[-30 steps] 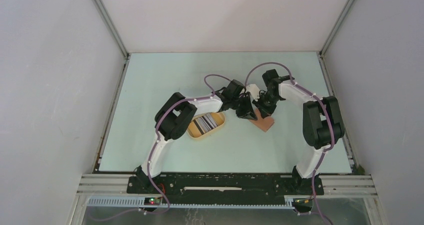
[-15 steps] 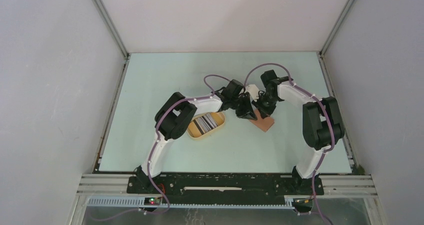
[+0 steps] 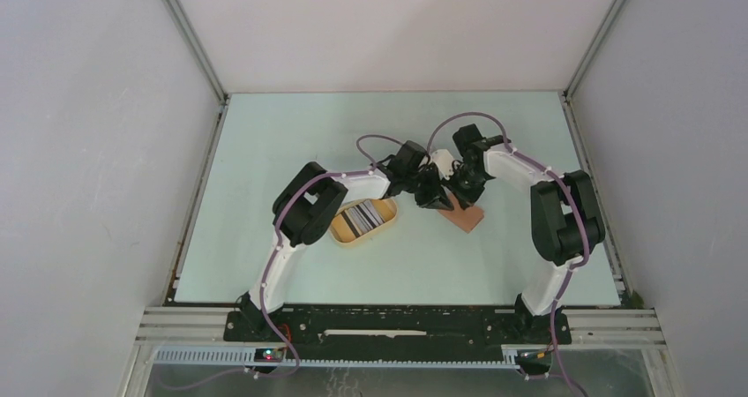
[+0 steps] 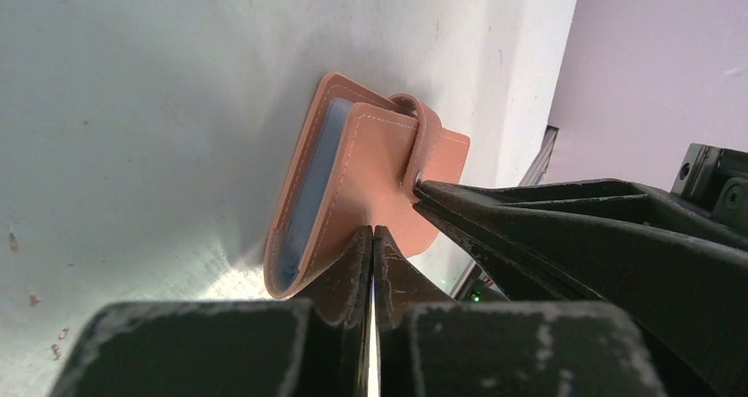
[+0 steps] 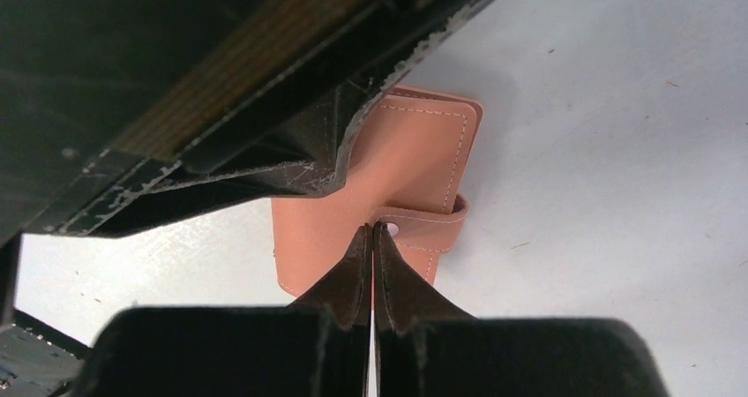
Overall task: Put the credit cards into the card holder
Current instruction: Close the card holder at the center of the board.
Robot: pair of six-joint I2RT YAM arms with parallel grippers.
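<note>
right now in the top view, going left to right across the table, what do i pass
left arm's elbow → yellow tray with the credit cards in it → card holder → right arm's elbow

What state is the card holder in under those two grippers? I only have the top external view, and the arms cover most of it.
Observer: It is folded. The left wrist view shows the card holder with its snap tab wrapped over the free edge, and light blue lining in the gap.
Operator: Where on it is the right gripper?
Observer: The right gripper is shut, and its tips are against the snap tab, right beside the small snap hole.
</note>
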